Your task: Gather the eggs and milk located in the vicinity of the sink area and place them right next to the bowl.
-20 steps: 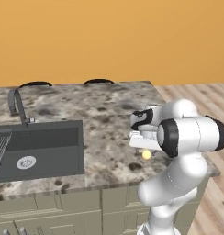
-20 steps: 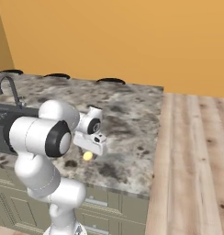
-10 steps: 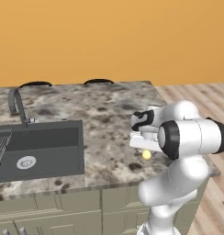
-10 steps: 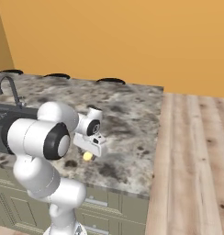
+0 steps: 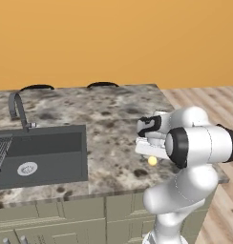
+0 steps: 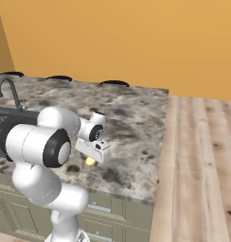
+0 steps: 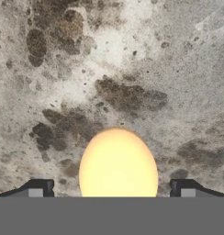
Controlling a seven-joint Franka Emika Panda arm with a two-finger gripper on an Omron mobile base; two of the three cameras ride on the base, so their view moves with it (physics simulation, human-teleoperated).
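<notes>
A pale yellow egg (image 5: 152, 161) lies on the speckled stone counter (image 5: 113, 109), right of the dark grey sink (image 5: 42, 152) with its curved tap (image 5: 15, 107). My gripper (image 5: 151, 156) hangs just above that egg and points down at it. In the hand view the egg (image 7: 118, 165) sits between the two dark fingertips (image 7: 40, 188), with a gap on each side, so the gripper (image 7: 112, 190) is open and grips nothing. From the right the egg (image 6: 90, 161) shows under the gripper (image 6: 91, 157). The milk and the bowl are out of view.
Three dark round rims (image 5: 102, 84) sit along the counter's far edge. The counter ends to the right of the arm, where wooden floor (image 6: 198, 165) begins. Grey cabinet fronts (image 5: 66, 219) run below the near edge. The tap (image 6: 8, 90) stands far to the left.
</notes>
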